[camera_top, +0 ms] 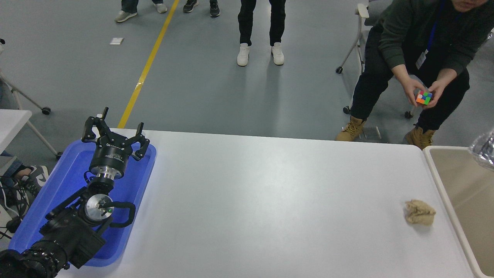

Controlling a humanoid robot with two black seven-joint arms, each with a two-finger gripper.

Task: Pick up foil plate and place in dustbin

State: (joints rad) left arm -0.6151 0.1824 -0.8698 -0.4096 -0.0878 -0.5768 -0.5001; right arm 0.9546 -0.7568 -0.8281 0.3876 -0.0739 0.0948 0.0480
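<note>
Foil is nearly all that shows of the task's thing: only a crinkled silver corner of the foil plate (484,150) pokes in at the right edge, hanging above the far end of the dustbin (444,185), and the right arm and its jaws are out of view, so I cannot tell whether the plate is gripped or already loose. The risk, as I judge it, lies in that thin shiny sheet: it dents and springs, so a pinch on its rolled rim could slip or tear, and a light, shallow tray let go off-centre could catch the bin's thick pale rim and tip out onto the bench (270,200) or the floor instead of dropping into the deep plain interior. A person (420,46) sits close beyond the bin corner, turning a small bright puzzle cube (423,97) in both hands, near enough that a wide swing of the arm could brush them. On the smooth white bench a crumpled tan paper ball (419,212) (rough and lumpy) rests just beside the bin wall, and a low pass could knock it. The left gripper (114,136) is parked at the lower left over the glossy blue tray (69,181), its black jaws spread wide and holding nothing, well apart from the work
</note>
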